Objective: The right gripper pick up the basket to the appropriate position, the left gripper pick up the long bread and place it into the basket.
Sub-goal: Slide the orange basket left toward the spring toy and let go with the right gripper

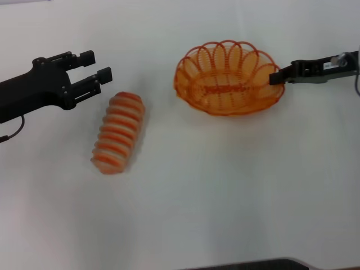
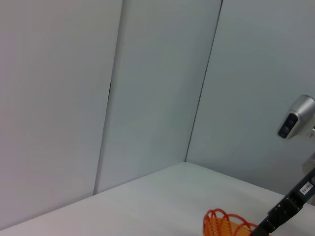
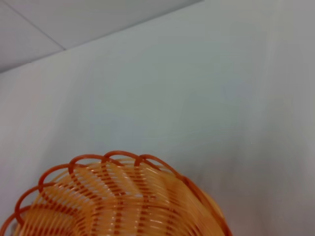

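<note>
The long bread (image 1: 118, 133), striped orange and cream, lies on the white table at centre left. My left gripper (image 1: 97, 65) is open and empty, just beyond and to the left of the bread's far end, not touching it. The orange woven basket (image 1: 228, 79) sits at the back centre right. My right gripper (image 1: 276, 76) is closed on the basket's right rim. The basket's rim fills the lower part of the right wrist view (image 3: 113, 201). A bit of the basket (image 2: 224, 225) and the labelled right arm (image 2: 291, 200) show in the left wrist view.
The white table (image 1: 225, 197) stretches in front of both things. A dark edge (image 1: 253, 264) shows at the near side. Grey wall panels (image 2: 147, 88) stand behind the table, and a small camera (image 2: 297, 118) hangs at the far side.
</note>
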Action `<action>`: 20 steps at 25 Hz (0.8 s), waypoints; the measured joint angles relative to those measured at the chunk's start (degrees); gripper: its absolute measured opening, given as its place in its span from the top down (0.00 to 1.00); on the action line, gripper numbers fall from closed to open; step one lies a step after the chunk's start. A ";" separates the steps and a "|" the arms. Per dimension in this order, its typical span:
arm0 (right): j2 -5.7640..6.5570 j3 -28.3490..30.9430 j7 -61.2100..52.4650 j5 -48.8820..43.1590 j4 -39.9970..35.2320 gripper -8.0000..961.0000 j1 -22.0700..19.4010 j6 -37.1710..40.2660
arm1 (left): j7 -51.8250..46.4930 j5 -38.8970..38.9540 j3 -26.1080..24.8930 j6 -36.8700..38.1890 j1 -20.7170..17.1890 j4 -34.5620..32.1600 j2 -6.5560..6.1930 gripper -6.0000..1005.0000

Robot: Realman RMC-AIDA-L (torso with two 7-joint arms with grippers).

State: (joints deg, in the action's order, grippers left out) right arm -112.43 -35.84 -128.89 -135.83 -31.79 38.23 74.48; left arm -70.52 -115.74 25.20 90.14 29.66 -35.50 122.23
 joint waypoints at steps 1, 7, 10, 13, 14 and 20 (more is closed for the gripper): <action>-0.34 0.23 0.01 0.41 0.36 0.90 -0.07 -0.64 | 0.00 0.00 0.04 -0.02 0.02 0.00 0.02 0.43; -1.47 0.87 0.16 2.94 0.89 0.90 -0.50 -2.66 | -0.02 0.00 0.21 -0.28 0.04 0.15 0.22 0.43; -1.76 0.86 0.23 3.05 0.96 0.88 -0.41 -3.42 | 0.03 0.00 0.28 -0.25 -0.09 0.17 0.31 0.43; -1.94 0.85 0.38 3.20 1.00 0.81 -0.44 -3.79 | 0.00 0.00 0.30 -0.07 -0.19 0.17 0.33 0.44; -2.02 0.86 0.52 3.25 0.98 0.79 -0.54 -3.87 | -0.01 0.00 0.30 -0.06 -0.22 0.17 0.33 0.44; -2.86 1.40 4.09 5.82 -0.23 0.60 -2.82 -3.36 | -0.19 -0.01 0.09 -0.01 -0.31 0.17 0.31 0.44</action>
State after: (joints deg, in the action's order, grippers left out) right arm -115.29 -34.44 -124.80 -130.01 -32.01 35.40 71.12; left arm -70.71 -115.75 25.29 90.13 29.35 -35.33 122.54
